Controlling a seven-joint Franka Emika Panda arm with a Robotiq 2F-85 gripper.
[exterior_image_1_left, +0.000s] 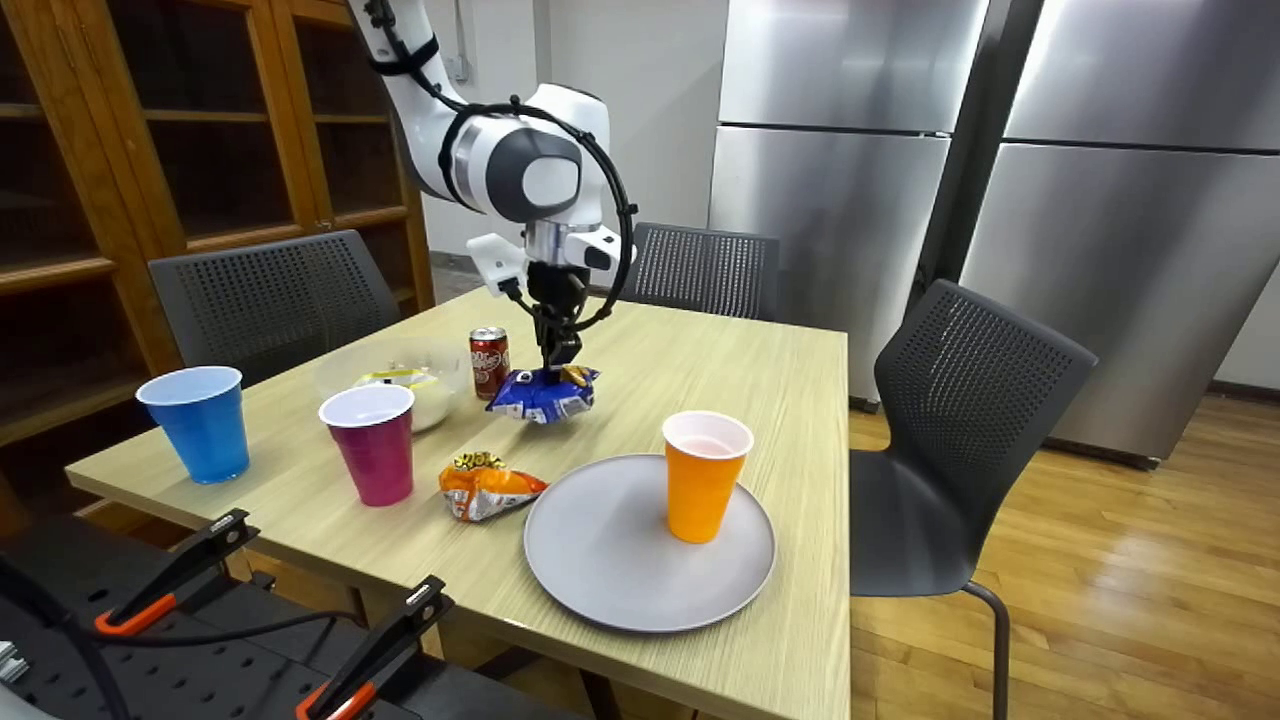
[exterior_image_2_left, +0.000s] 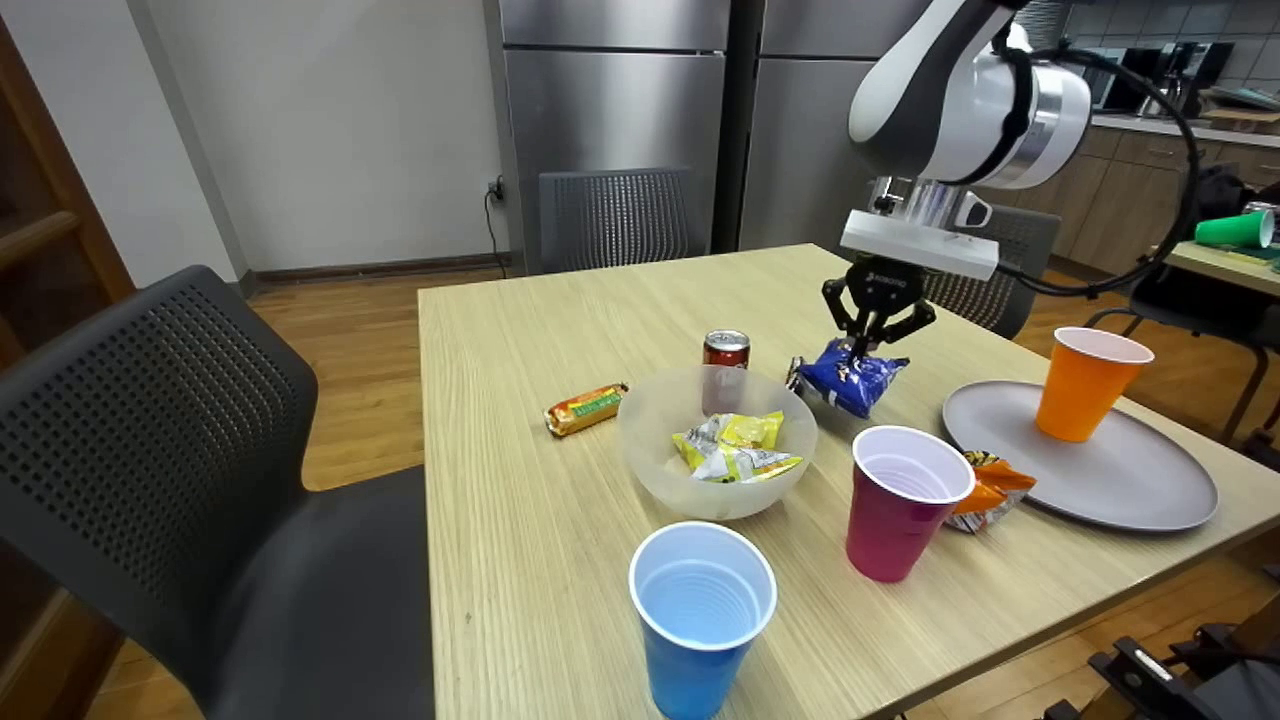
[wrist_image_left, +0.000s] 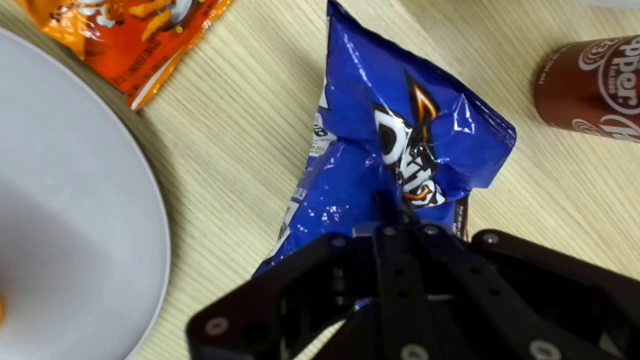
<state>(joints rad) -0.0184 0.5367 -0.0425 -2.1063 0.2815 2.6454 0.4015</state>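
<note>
Now, pincer (exterior_image_2_left: 860, 348): pinching blue bag (wrist_image_left: 370, 150)
Blue bag: dangling or resting on bench (exterior_image_1_left: 750, 370), can't tell; near soda can (exterior_image_1_left: 488, 365)
Frosted bowl (exterior_image_2_left: 645, 470): holding yellow bag (exterior_image_2_left: 738, 450)
Plate (exterior_image_1_left: 600, 560): carrying upright orange cup (exterior_image_1_left: 700, 490)

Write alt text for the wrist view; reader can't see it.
Black two-fingered gripper pinching a crumpled, glossy blue snack bag, pale wood-grain table beneath. A round grey plate, partly cut off, is at left, a shiny orange snack bag at upper left, and a dark-red cylindrical soda can at upper right.
</note>
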